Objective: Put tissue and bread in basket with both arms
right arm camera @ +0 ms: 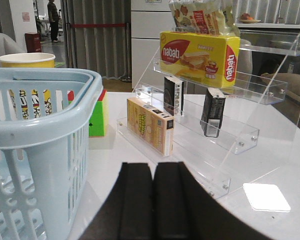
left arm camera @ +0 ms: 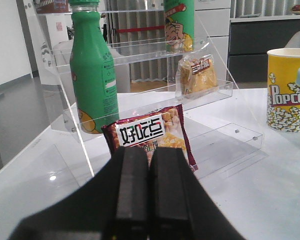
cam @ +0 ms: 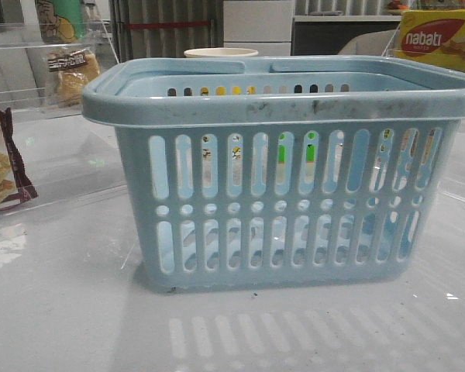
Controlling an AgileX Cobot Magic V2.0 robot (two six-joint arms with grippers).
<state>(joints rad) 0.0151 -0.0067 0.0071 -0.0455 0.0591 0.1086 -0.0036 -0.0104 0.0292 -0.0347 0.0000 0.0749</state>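
The light-blue basket (cam: 279, 186) stands in the middle of the table and fills the front view; its rim also shows in the right wrist view (right arm camera: 40, 127). The bread (left arm camera: 197, 75), in a clear bag with a dark label, sits on the middle step of a clear acrylic shelf; it also shows far left in the front view (cam: 71, 74). My left gripper (left arm camera: 150, 155) is shut and empty, short of that shelf. My right gripper (right arm camera: 152, 170) is shut and empty, beside the basket. I cannot tell which pack on the right-hand shelf is the tissue.
The left shelf holds a maroon-edged cracker pack (left arm camera: 150, 137) and a green bottle (left arm camera: 92, 75). A popcorn cup (left arm camera: 287, 90) stands behind the basket. The right shelf (right arm camera: 230, 145) holds a beige pack (right arm camera: 150, 125), two dark packs (right arm camera: 212, 112) and a nabati box (right arm camera: 200, 55). A colour cube (right arm camera: 97, 117) lies near.
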